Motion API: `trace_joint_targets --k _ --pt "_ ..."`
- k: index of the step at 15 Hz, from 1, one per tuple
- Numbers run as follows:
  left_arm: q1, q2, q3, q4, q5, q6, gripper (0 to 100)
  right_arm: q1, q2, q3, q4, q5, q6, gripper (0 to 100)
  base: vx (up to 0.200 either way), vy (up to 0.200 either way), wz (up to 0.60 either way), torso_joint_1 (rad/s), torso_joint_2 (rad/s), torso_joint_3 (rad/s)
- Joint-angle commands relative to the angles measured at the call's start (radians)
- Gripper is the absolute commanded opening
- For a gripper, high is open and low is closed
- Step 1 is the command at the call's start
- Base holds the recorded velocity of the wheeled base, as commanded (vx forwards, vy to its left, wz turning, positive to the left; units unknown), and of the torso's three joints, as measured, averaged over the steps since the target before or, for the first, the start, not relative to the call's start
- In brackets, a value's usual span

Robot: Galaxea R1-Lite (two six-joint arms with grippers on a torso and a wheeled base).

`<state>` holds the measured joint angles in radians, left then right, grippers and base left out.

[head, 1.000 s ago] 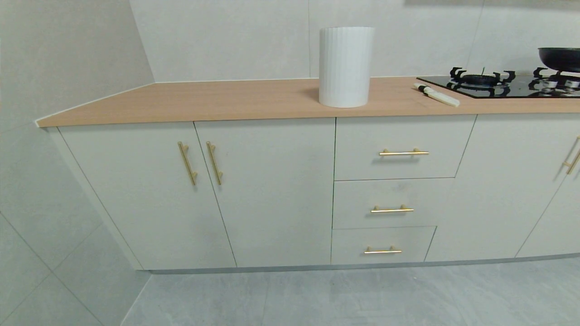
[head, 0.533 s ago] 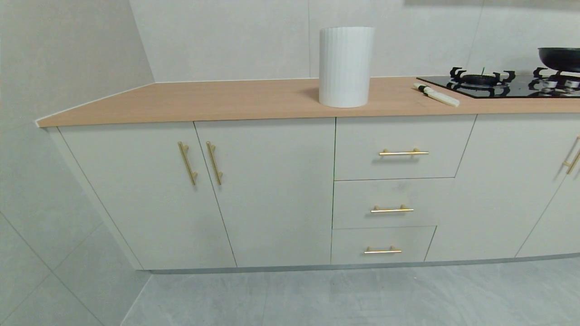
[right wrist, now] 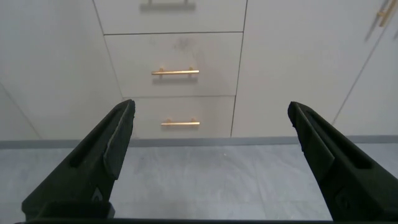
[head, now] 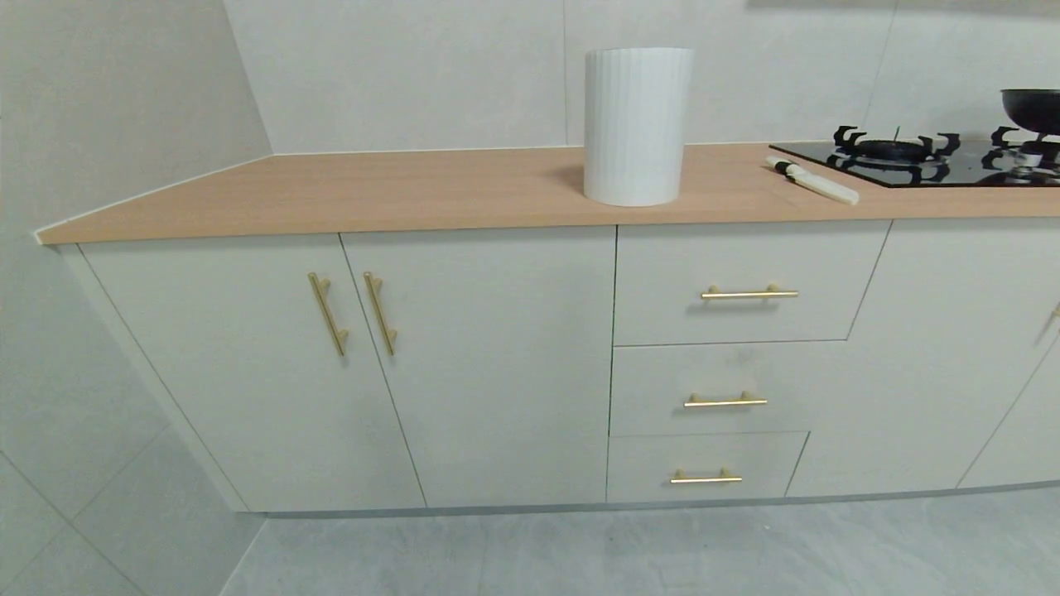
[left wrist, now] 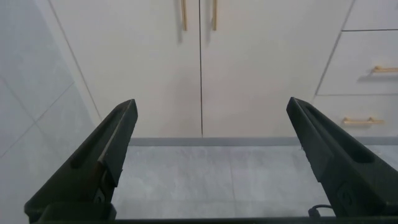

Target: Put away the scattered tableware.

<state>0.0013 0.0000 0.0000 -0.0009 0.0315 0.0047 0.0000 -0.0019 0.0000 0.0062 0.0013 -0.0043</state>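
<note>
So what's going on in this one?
Nothing is being handled yet. The robot faces a kitchen counter, with its left claw open and empty, held low before the cupboard doors, and its right claw likewise open before the closed drawers. On the counter a pale knife lies beside the hob, apart from a tall white ribbed container.

Black pan [head: 1035,108] sits on the stove [head: 967,170].
</note>
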Motion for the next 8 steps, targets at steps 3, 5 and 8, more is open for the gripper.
trace_joint_targets --k 3,5,8 --pt "0.000 0.002 0.000 -0.001 0.001 0.000 100 0.000 0.002 0.000 0.000 0.000 0.000 100 0.200 0.000 0.00 0.001 0.00 0.002" --pt "0.000 0.002 0.000 -0.001 0.001 0.000 100 0.000 0.002 0.000 0.000 0.000 -0.002 100 0.200 0.000 0.00 0.002 0.00 0.005" --pt "0.000 0.002 0.000 -0.001 0.001 0.000 100 0.000 0.002 0.000 0.000 0.000 0.000 100 0.200 0.000 0.00 -0.001 0.00 0.004"
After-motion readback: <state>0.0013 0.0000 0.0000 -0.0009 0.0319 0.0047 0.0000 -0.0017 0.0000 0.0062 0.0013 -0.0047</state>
